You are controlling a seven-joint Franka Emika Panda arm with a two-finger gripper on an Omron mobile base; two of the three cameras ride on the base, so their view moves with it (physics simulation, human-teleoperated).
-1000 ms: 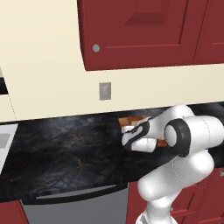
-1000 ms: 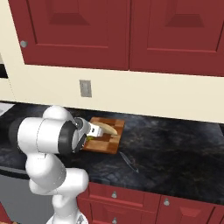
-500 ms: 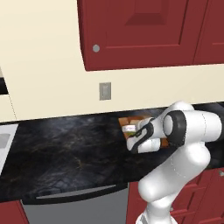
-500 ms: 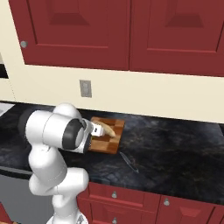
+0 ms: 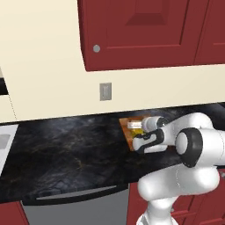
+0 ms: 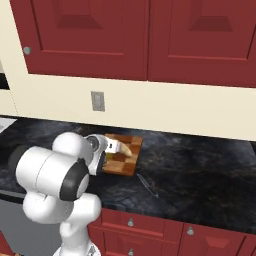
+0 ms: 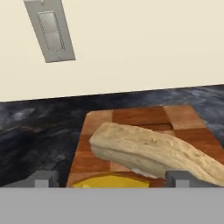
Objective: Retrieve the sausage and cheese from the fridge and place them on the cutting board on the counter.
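The white arm's two-finger gripper [image 7: 109,183] is now reaching further over the reddish-brown plank cutting board [image 7: 144,117] than a second ago, its fingers spread wide either side of the bright yellow cheese wedge [image 7: 111,180]. The wedge is sitting at the board's six o'clock edge beside the pale tan loaf [image 7: 151,150]; whether it is gripped or released I cannot tell, and the sausage is probably still waiting.

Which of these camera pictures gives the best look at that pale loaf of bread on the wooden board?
The hand view: the bread loaf lies close and unblocked across the cutting board, its crust plain, with the cheese at the near edge. From the right base view it is a small tan sliver; from the left base view the arm mostly covers it.
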